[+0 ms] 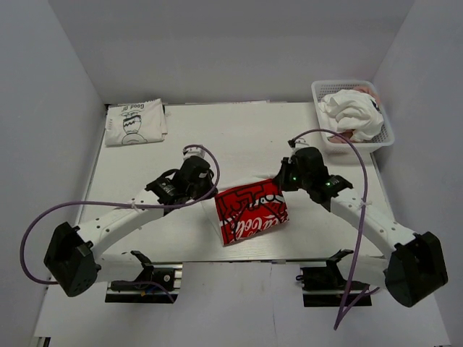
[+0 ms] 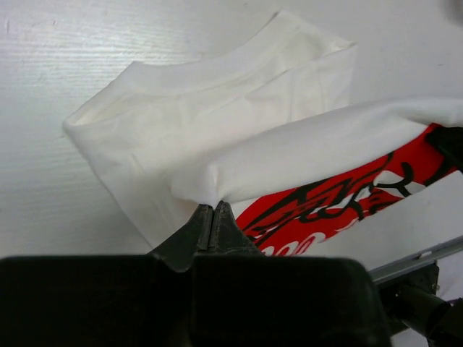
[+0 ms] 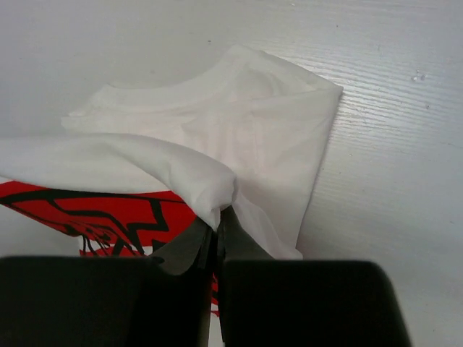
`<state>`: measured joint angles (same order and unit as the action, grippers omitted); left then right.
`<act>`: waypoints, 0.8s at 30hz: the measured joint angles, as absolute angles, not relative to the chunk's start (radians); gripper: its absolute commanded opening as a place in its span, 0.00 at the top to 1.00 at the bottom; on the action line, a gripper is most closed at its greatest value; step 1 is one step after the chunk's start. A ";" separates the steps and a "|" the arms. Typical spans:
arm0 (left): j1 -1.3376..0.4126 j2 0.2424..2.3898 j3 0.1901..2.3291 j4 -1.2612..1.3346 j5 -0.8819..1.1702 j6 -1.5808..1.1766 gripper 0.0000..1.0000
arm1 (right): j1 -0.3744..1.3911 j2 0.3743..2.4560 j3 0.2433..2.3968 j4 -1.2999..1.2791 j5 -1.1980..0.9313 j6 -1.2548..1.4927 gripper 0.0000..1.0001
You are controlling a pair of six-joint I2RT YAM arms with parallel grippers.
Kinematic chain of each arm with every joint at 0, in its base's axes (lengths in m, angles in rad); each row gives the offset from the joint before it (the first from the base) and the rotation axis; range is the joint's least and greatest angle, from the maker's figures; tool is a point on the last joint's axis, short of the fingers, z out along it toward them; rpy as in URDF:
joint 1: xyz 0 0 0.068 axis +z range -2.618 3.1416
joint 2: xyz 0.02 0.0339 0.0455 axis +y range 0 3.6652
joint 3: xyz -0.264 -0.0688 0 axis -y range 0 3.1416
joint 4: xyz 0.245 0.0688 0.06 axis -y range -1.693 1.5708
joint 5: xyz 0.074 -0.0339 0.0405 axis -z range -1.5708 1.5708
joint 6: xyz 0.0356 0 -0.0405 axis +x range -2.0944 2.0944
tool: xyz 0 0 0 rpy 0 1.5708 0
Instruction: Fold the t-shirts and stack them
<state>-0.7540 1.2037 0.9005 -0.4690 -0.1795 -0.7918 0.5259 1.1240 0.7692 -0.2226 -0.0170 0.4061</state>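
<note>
We see the red-print t-shirt (image 1: 252,212) partly lifted off the table (image 1: 239,137), between the two arms, with its red and black print facing up in the top view. The left gripper (image 1: 214,192) is at the far left corner of this shirt and the right gripper (image 1: 281,182) is at its far right corner. In the left wrist view the fingers (image 2: 199,231) are pressed together and a white fold of the shirt comes out directly from their tips, so this gripper is clenched on the cloth. The right wrist view shows the same thing: its fingers (image 3: 235,246) are closed, with a white edge of the shirt pinched between them. In both wrist views the pinched edge is raised well above a lower white layer that lies flat on the table, and the red print shows under the raised fold. At the far left corner of the table a t-shirt with a black cartoon (image 1: 134,121) lies folded flat, well apart from the arms. By the far right corner stands a white basket (image 1: 388,135) that holds crumpled white t-shirts (image 1: 351,110) and a bit of pink cloth (image 1: 340,135) under them.
</note>
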 measured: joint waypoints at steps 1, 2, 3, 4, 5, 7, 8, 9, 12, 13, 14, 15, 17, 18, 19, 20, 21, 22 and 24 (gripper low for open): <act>-0.754 1.217 0.895 -0.475 -0.187 -0.802 1.00 | 0.526 1.147 0.781 -0.231 -0.008 0.410 1.00; -0.752 1.234 0.891 -0.482 -0.196 -0.812 1.00 | 0.527 1.182 0.795 -0.237 -0.002 0.412 1.00; -0.751 1.251 0.890 -0.489 -0.207 -0.823 1.00 | 0.527 1.219 0.809 -0.237 0.001 0.413 1.00; -0.751 1.269 0.890 -0.492 -0.221 -0.831 1.00 | 0.527 1.263 0.826 -0.238 0.003 0.415 1.00; -0.751 1.290 0.891 -0.492 -0.236 -0.840 1.00 | 0.527 1.307 0.844 -0.237 0.004 0.416 1.00; -0.749 1.341 0.897 -0.497 -0.266 -0.857 1.00 | 0.525 1.407 0.883 -0.223 0.003 0.414 1.00; -0.748 1.371 0.905 -0.500 -0.282 -0.864 1.00 | 0.524 1.438 0.892 -0.211 -0.001 0.412 1.00; -0.747 1.404 0.916 -0.503 -0.298 -0.871 1.00 | 0.522 1.492 0.910 -0.199 -0.002 0.410 1.00; -0.731 1.502 0.961 -0.521 -0.339 -0.895 1.00 | 0.517 1.623 0.971 -0.170 -0.005 0.403 1.00; -0.722 1.533 0.977 -0.524 -0.348 -0.902 1.00 | 0.516 1.666 1.000 -0.173 -0.004 0.400 1.00; -0.713 1.563 0.993 -0.528 -0.357 -0.910 1.00 | 0.514 1.714 1.039 -0.179 -0.004 0.395 0.99; -0.703 1.588 1.006 -0.532 -0.364 -0.919 1.00 | 0.514 1.758 1.077 -0.179 -0.002 0.389 0.92; -0.685 1.629 1.029 -0.542 -0.370 -0.930 0.84 | 0.513 1.813 1.124 -0.174 -0.004 0.382 0.64; -0.674 1.647 1.041 -0.552 -0.373 -0.931 0.71 | 0.513 1.827 1.136 -0.172 0.002 0.375 0.56; -0.663 1.662 1.052 -0.567 -0.376 -0.933 0.37 | 0.510 1.834 1.140 -0.172 0.004 0.371 0.43; -0.654 1.672 1.060 -0.582 -0.379 -0.930 0.28 | 0.507 1.834 1.142 -0.175 0.006 0.364 0.33; -0.643 1.679 1.066 -0.597 -0.382 -0.931 0.19 | 0.503 1.834 1.142 -0.179 0.010 0.359 0.20; -0.636 1.680 1.069 -0.611 -0.384 -0.930 0.04 | 0.498 1.832 1.141 -0.181 0.010 0.350 0.10; -0.621 1.673 1.070 -0.632 -0.382 -0.925 0.00 | 0.495 1.821 1.141 -0.186 0.010 0.339 0.10</act>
